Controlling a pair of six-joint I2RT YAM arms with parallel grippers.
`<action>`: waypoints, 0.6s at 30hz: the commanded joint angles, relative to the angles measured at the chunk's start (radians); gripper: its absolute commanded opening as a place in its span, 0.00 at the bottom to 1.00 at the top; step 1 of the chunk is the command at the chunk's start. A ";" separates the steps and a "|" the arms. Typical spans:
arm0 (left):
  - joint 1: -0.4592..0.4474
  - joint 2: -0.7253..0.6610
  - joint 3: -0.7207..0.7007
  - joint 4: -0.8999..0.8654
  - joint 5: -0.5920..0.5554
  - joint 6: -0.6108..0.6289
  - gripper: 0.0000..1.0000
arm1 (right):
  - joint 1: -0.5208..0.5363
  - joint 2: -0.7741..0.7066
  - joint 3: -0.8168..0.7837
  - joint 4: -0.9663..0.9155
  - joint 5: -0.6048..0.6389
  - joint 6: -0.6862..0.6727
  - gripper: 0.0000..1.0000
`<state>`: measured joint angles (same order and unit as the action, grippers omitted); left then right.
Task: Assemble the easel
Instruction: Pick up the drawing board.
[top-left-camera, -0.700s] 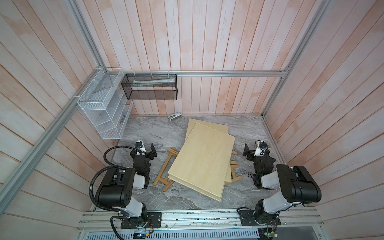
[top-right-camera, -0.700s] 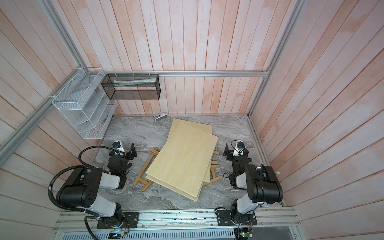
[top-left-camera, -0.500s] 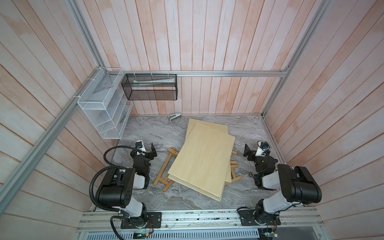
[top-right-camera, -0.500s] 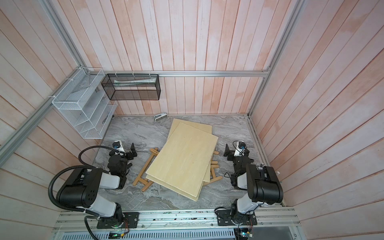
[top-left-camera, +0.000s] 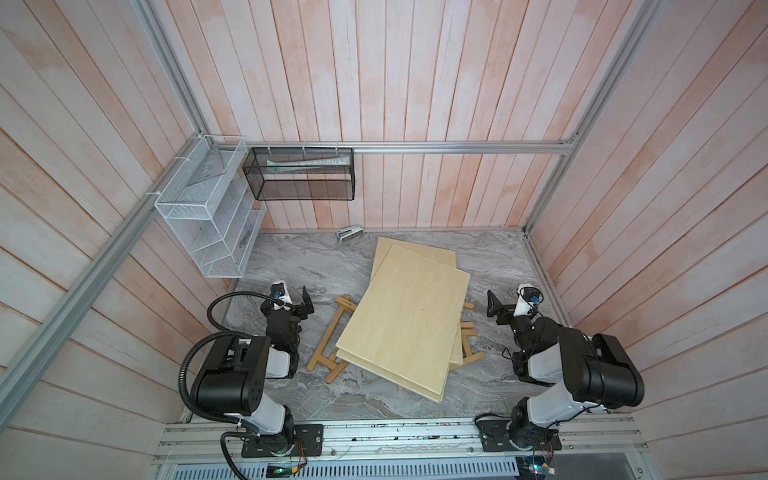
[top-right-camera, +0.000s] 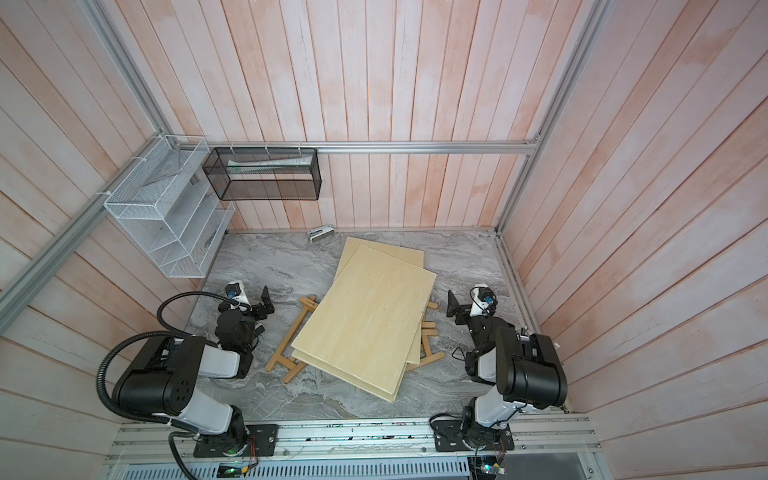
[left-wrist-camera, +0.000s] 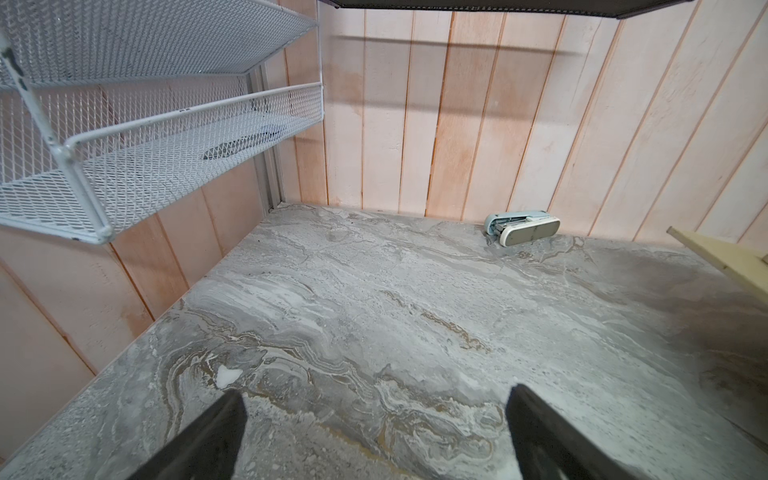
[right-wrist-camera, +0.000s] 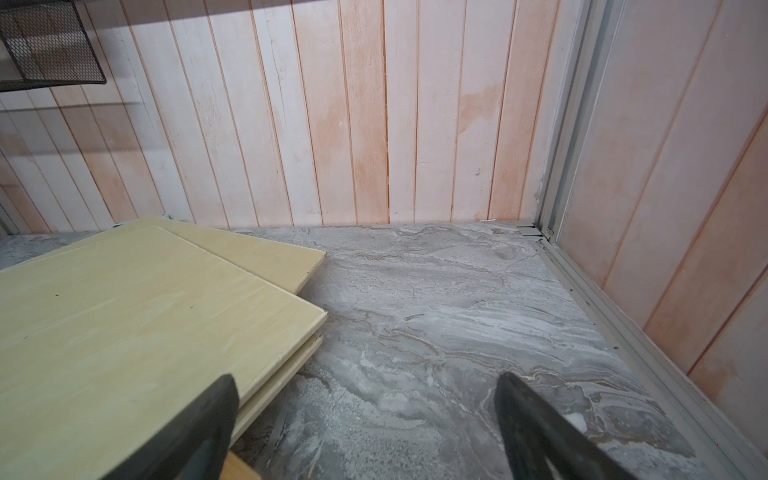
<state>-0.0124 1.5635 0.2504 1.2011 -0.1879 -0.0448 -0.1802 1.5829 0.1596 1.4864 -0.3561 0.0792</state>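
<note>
The wooden easel (top-left-camera: 332, 337) (top-right-camera: 291, 341) lies flat on the marble table, mostly covered by three stacked pale plywood boards (top-left-camera: 409, 320) (top-right-camera: 368, 320) (right-wrist-camera: 145, 311). More of its slats (top-left-camera: 468, 347) stick out on the boards' left side. To the left of the easel my left gripper (top-left-camera: 297, 300) (top-right-camera: 257, 305) (left-wrist-camera: 374, 415) stands open over bare marble. My right gripper (top-left-camera: 509, 305) (top-right-camera: 469, 307) (right-wrist-camera: 365, 409) is open too, beside the boards' right edge. One of its fingers (right-wrist-camera: 208, 415) overlaps the board edge in the right wrist view. Neither gripper holds anything.
A white stapler (top-left-camera: 349, 233) (left-wrist-camera: 521, 226) lies against the back wall. On the left wall hangs a white wire shelf (top-left-camera: 208, 220) (left-wrist-camera: 166, 124), and a black mesh basket (top-left-camera: 299, 174) is on the back wall. An aluminium rail (right-wrist-camera: 602, 316) borders the table's right side.
The right arm has shifted very slightly. The left arm, the boards and the easel lie as before.
</note>
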 joint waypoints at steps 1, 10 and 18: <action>-0.001 0.007 0.003 0.022 -0.005 0.012 1.00 | 0.004 0.008 -0.001 0.008 -0.005 0.005 0.98; -0.002 0.007 0.003 0.023 -0.005 0.011 1.00 | 0.025 -0.001 0.013 -0.033 0.037 -0.008 0.98; -0.002 0.007 0.003 0.022 -0.005 0.012 1.00 | 0.062 -0.008 0.027 -0.077 0.060 -0.049 0.98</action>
<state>-0.0124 1.5635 0.2504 1.2011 -0.1879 -0.0448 -0.1043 1.5818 0.1703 1.4311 -0.2909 0.0437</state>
